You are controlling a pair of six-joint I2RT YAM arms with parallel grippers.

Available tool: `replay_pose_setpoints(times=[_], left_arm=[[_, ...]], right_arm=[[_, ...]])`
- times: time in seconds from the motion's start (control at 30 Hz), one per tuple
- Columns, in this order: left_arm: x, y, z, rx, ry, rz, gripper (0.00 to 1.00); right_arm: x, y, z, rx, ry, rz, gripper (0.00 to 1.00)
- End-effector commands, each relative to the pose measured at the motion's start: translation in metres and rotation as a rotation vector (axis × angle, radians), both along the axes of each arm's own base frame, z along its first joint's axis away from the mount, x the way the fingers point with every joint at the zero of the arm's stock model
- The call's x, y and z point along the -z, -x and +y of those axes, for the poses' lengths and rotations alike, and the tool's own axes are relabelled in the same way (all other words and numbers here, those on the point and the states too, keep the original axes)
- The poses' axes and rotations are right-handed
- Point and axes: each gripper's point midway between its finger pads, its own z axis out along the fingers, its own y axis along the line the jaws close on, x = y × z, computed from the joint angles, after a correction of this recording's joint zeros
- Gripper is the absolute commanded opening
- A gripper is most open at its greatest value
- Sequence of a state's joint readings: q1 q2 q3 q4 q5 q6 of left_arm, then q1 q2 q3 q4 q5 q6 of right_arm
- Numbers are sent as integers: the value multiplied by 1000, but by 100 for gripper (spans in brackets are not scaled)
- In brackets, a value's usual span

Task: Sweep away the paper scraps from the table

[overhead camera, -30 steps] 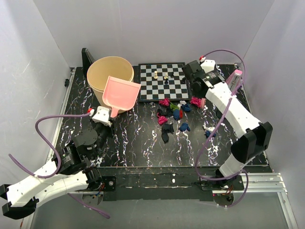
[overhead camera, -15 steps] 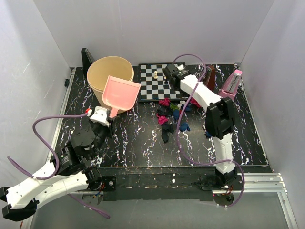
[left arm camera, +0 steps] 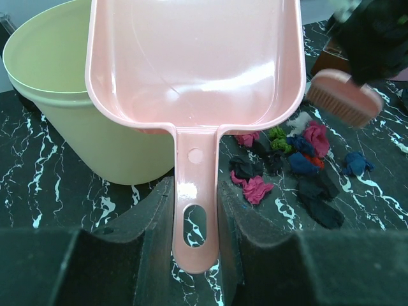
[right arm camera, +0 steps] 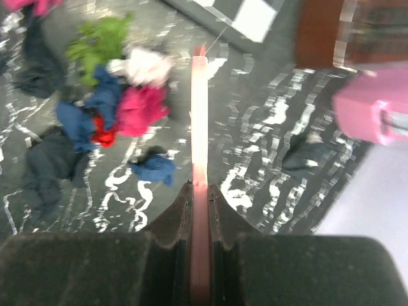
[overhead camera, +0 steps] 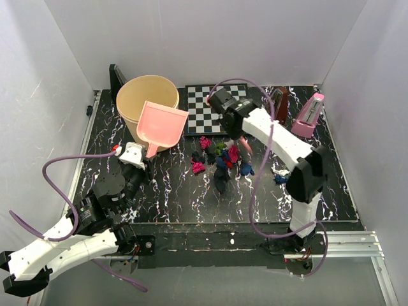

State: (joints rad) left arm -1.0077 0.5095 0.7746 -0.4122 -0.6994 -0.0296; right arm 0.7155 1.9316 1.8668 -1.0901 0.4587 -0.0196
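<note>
The paper scraps (overhead camera: 220,159) lie in a loose cluster on the black veined table (overhead camera: 172,191), just in front of the chessboard; magenta, blue, green, red, white and black wads. One blue scrap (overhead camera: 280,178) lies apart to the right. My right gripper (overhead camera: 237,131) is shut on a pink brush (overhead camera: 245,145) at the cluster's far right edge; in the right wrist view the brush (right arm camera: 199,115) stands edge-on beside the scraps (right arm camera: 115,108). My left gripper (overhead camera: 139,156) is shut on the handle of a pink dustpan (overhead camera: 162,124), its scoop (left arm camera: 194,64) lifted over the bucket rim, left of the scraps (left arm camera: 287,150).
A beige bucket (overhead camera: 148,102) stands at the back left under the dustpan. A checkered chessboard (overhead camera: 204,118) with a few pieces lies at the back centre. A pink metronome (overhead camera: 307,115) and a brown object (overhead camera: 277,99) stand at the back right.
My right arm swung left from the back right to the front of the chessboard, and the brush pushed the scraps left and nearer. The left arm and dustpan barely moved.
</note>
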Motion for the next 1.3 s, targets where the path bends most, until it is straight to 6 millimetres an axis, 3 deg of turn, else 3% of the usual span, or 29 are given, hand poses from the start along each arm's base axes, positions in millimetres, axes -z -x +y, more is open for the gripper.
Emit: replay_pose_setpoints(times=[0.0, 0.13, 0.37, 0.53, 0.63, 0.73, 0.8, 0.9, 0.93, 1.03, 1.1, 1.17, 1.27], left_arm=[[-3, 0, -1, 6, 20, -7, 0], [-4, 0, -2, 12, 24, -9, 0], [-3, 1, -3, 24, 31, -5, 0], [-2, 2, -7, 40, 36, -1, 0], [-2, 4, -8, 49, 40, 4, 0], [-2, 5, -6, 48, 47, 3, 0], [-4, 6, -6, 54, 57, 0, 0], [-4, 7, -5, 58, 64, -4, 0], [-5, 7, -4, 58, 66, -6, 0], [-6, 7, -6, 61, 69, -9, 0], [-5, 7, -7, 67, 65, -6, 0], [-5, 7, -8, 71, 66, -3, 0], [-6, 8, -8, 76, 71, -6, 0]], right_arm=[[-61, -14, -62, 188, 99, -207, 1], [-80, -10, -125, 368, 374, -273, 1], [-67, -15, -196, 519, 563, -274, 1], [-37, -27, -220, 525, 513, -217, 1], [-7, -32, -229, 541, 517, -181, 1], [21, -35, -233, 543, 526, -127, 1], [36, -38, -225, 530, 472, -90, 1], [48, -38, -187, 497, 225, 19, 1], [45, -37, -169, 477, 125, 40, 1], [13, -32, -125, 401, -156, 22, 1], [-14, -29, -109, 377, -283, -19, 1], [-34, -25, -116, 400, -296, -78, 1], [-52, -15, -143, 498, -199, -142, 1]])
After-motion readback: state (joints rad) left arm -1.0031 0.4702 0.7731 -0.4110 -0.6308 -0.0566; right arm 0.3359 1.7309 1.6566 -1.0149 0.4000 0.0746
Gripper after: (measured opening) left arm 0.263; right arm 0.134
